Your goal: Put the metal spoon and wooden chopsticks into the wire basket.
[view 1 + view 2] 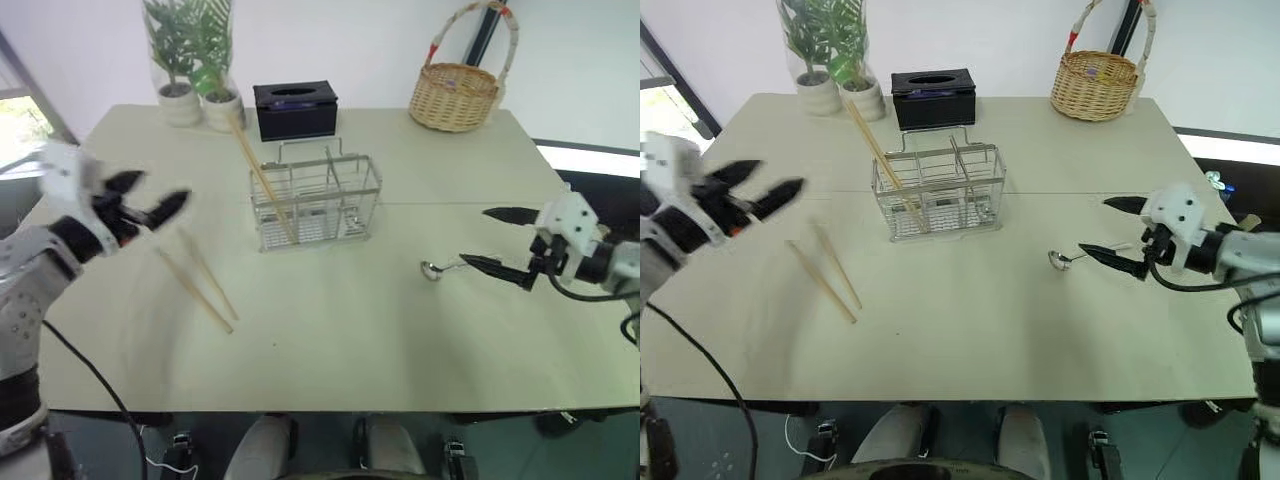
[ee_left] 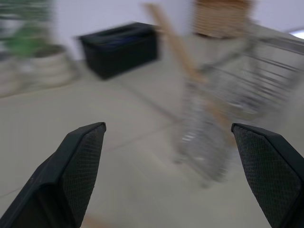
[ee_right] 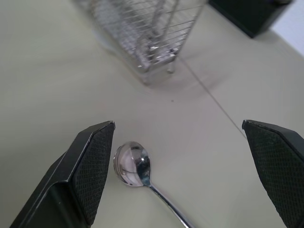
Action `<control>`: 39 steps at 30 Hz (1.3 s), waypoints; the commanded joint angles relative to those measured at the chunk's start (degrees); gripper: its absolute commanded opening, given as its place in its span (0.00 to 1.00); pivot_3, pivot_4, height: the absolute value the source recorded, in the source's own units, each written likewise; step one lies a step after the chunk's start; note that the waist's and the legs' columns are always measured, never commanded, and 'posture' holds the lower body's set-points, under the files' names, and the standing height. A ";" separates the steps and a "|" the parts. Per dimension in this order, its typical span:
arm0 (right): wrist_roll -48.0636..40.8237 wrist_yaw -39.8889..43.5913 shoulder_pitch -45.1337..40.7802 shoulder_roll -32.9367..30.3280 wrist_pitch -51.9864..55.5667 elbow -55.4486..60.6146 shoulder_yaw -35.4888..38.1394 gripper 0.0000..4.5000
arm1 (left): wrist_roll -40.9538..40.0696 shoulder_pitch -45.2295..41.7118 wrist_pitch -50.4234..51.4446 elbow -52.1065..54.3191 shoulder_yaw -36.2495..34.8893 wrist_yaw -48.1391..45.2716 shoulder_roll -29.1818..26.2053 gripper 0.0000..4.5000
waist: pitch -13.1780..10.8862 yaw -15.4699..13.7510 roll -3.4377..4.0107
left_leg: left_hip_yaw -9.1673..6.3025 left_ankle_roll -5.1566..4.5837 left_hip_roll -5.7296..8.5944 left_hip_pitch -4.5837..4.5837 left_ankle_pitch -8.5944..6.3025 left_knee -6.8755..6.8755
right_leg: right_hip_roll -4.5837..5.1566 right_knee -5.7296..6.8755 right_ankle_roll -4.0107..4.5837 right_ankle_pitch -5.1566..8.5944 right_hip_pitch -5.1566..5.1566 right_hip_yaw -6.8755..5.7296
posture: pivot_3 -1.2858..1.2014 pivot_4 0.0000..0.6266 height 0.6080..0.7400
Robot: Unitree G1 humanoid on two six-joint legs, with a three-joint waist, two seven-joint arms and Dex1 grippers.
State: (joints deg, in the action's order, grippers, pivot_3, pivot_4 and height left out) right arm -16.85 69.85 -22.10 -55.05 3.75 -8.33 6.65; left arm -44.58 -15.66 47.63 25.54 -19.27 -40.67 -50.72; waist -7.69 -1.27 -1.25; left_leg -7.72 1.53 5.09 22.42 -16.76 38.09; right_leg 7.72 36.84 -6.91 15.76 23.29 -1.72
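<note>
Right gripper (image 1: 505, 243) hangs wide open and empty over the metal spoon (image 1: 440, 268) — pickup step; next, lower and close.

Both arms: white-and-grey casings. Left gripper (image 1: 150, 198) and right gripper (image 1: 500, 240): tapered black fingers (image 3: 90, 166) with cross-hatched pads. Black cable behind each wrist.

On my pale table (image 1: 330, 350) stand the wire basket (image 1: 316, 200), a black tissue box (image 1: 294, 109), two potted plants (image 1: 195, 60) and a wicker basket (image 1: 455, 92); two wooden chopsticks (image 1: 198, 280) and the metal spoon (image 1: 437, 269) lie flat.
</note>
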 commanded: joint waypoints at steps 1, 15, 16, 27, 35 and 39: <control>3.94 5.36 -7.82 -0.08 -5.89 -8.04 -4.71 0.99 | -3.03 -0.58 0.27 2.25 2.81 -7.60 -2.76 1.00 | -0.07 0.55 0.09 | -0.01 -0.01 0.00 0.00 0.00 -0.02 | 0.00 -0.07 0.00 0.00 -0.05 0.00 | 0.52 0.24 0.32; 36.34 7.08 -40.33 7.92 -35.18 -57.20 -30.50 0.99 | -2.33 -5.07 -0.25 3.81 10.04 -15.49 -4.48 1.00 | -0.31 2.17 0.07 | -0.06 0.29 0.09 -0.02 0.26 -0.10 | -0.09 -0.19 -0.14 -0.15 -0.07 0.00 | 0.52 0.24 0.32; 37.46 6.34 -40.97 8.47 -35.76 -58.57 -31.17 0.99 | -2.69 -5.18 0.01 4.27 9.84 -15.06 -4.35 1.00 | -0.31 2.18 0.07 | -0.06 0.35 0.09 -0.03 0.30 -0.10 | -0.09 -0.17 -0.15 -0.16 -0.06 0.01 | 0.52 0.24 0.32; 40.90 4.28 -43.46 12.36 -35.66 -64.59 -31.23 0.81 | -5.74 -4.85 2.14 6.68 7.22 -9.97 -3.78 1.00 | -0.25 2.28 -0.04 | -0.21 0.30 0.06 -0.16 0.29 -0.06 | -0.18 0.32 -0.13 -0.14 -0.03 0.07 | 0.52 0.24 0.32; 40.03 6.56 -43.40 13.62 -35.12 -64.66 -30.32 0.10 | -7.68 -6.12 2.97 6.59 6.34 -7.29 -3.54 1.00 | -0.24 2.49 -0.06 | -0.22 0.32 0.03 -0.21 0.30 -0.01 | -0.29 0.36 -0.11 -0.17 -0.05 0.07 | 0.52 0.24 0.32; 39.48 7.30 -43.39 14.19 -34.55 -64.32 -29.25 0.01 | -7.78 -7.69 2.67 5.35 6.85 -6.82 -3.44 1.00 | -0.24 2.40 -0.06 | -0.24 0.34 0.03 -0.20 0.31 -0.01 | -0.30 0.36 -0.10 -0.17 -0.05 0.07 | 0.52 0.24 0.32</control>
State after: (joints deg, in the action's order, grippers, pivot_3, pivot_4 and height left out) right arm 23.64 76.91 -64.31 -40.94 -30.85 -73.18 -23.93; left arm -51.83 -22.10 50.85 30.82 -11.00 -47.70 -54.22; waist -7.93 1.13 -1.31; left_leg -7.96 1.87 5.13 22.22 -16.45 38.08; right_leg 7.42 37.19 -7.01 15.59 23.25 -1.64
